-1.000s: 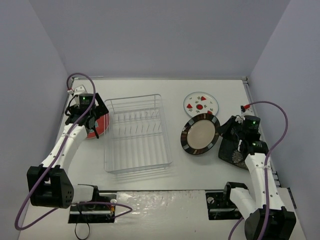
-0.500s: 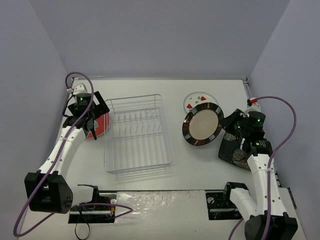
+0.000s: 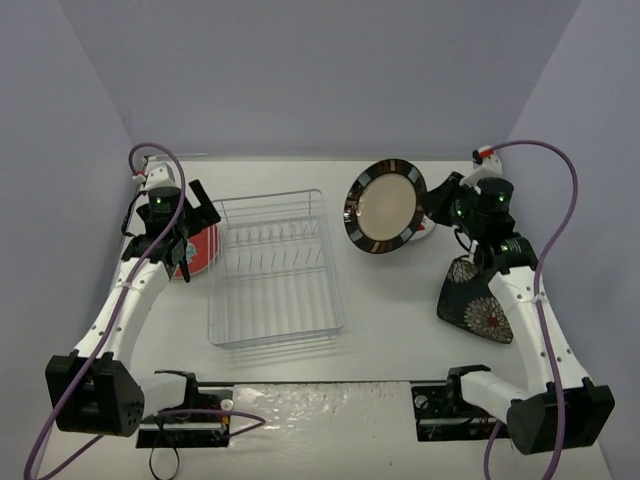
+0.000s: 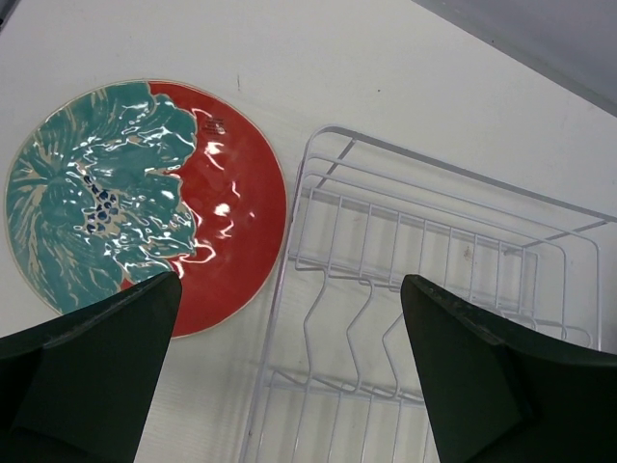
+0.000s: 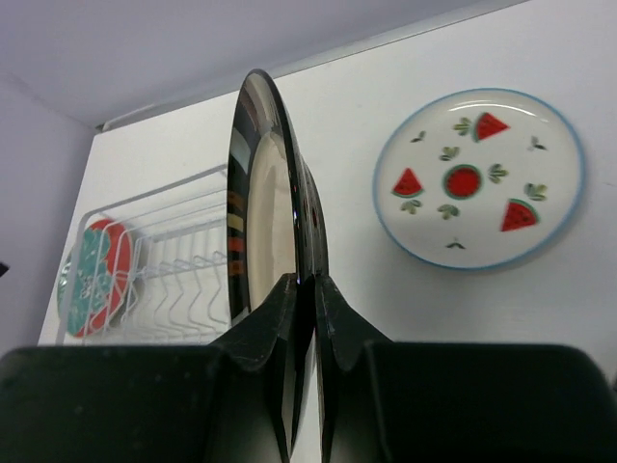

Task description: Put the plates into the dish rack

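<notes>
Dish rack (image 3: 276, 268): is sitting on the tabletop (image 3: 390, 325), long side running from near to far. All four plates are lying or hanging outside it.
Right tool (image 5: 304, 289): is gripping the striped plate (image 3: 385, 205) by its rim, with the two fingers pressed together on opposite faces of the edge.
Striped plate: is hanging clear of the tabletop, just right of the rack's far right corner. It is tilting steeply and showing edge-on in the right wrist view.
Watermelon plate (image 5: 479, 178): is lying flat on the tabletop, right of the rack and beyond the striped plate. It is mostly hidden in the top view.
Black square plate (image 3: 478, 305): is lying well to the right of the rack, partly covered by the right arm.
Left tool (image 4: 289, 289): is hovering above the rack's far left corner, fingers spread wide and holding nothing.
Red plate (image 4: 145, 203): is lying flat on the tabletop, just beside the rack's left wall. Whether they are touching cannot be told.
</notes>
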Robot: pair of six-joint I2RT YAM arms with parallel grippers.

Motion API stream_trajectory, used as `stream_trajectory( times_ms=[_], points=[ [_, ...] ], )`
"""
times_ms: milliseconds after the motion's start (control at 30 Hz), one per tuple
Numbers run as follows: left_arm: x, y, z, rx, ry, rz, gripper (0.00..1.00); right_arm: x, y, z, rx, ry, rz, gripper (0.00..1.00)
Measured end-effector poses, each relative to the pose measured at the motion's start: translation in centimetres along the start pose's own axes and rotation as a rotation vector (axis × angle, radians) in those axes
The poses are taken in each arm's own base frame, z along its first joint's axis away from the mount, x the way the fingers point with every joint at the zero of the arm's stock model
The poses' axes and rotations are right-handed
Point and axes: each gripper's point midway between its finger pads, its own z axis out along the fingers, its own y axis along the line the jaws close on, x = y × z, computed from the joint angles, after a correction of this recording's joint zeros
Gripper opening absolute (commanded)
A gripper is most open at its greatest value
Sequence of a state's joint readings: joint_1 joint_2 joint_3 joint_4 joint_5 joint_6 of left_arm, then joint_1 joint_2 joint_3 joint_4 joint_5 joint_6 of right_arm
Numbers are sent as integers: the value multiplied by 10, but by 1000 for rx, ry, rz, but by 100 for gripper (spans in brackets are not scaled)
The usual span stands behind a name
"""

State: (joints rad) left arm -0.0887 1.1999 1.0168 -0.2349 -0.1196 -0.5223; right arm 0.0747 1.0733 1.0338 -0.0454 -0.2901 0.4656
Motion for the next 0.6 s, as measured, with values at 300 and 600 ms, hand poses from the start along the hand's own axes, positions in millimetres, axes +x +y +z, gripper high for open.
stream_trajectory(
  times_ms=[300, 600],
  points=[
    [4, 1, 3, -7, 13, 6, 97, 9, 70, 43, -122, 91, -125, 0],
    [4, 3, 3, -15, 12, 13, 97, 33, 105, 72, -66, 139, -309, 0]
  ],
)
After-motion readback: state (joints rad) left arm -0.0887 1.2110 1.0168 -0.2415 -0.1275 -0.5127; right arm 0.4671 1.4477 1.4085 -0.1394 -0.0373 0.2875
